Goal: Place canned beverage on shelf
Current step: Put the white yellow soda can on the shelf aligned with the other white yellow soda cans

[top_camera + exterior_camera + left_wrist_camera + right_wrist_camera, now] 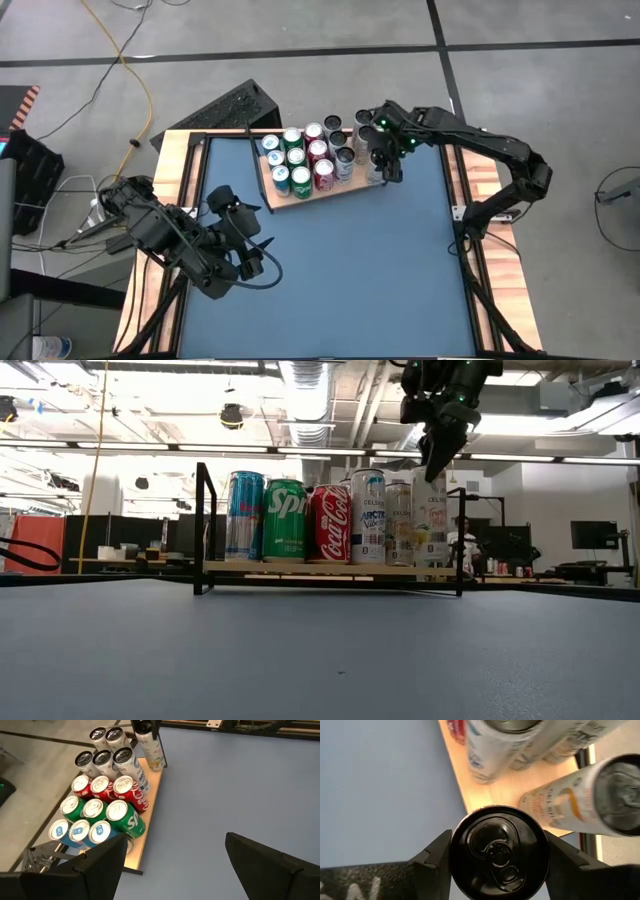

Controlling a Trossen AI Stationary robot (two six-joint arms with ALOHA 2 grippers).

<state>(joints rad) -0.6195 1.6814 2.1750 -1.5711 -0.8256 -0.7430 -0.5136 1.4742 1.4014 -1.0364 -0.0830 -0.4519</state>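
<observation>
Blue surface (330, 260) carried the shelf (300, 196); right gripper (497, 851) jaws pinched a tall can (497, 851) below its rim, probably rigid, slippery, tippy. Left gripper (175, 865) jaws waited spread.

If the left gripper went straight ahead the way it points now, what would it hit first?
Probably nothing close. The left gripper, open, looks out over bare blue tabletop; the shelf of cans lies off to one side. Depth is hard to judge.

Slim white can (152, 751) with dark top (499, 851), upright, held from above at the shelf's (300, 200) right end corner; shelf is light wood in black wire frame, packed with upright blue, green, red, white cans.
</observation>
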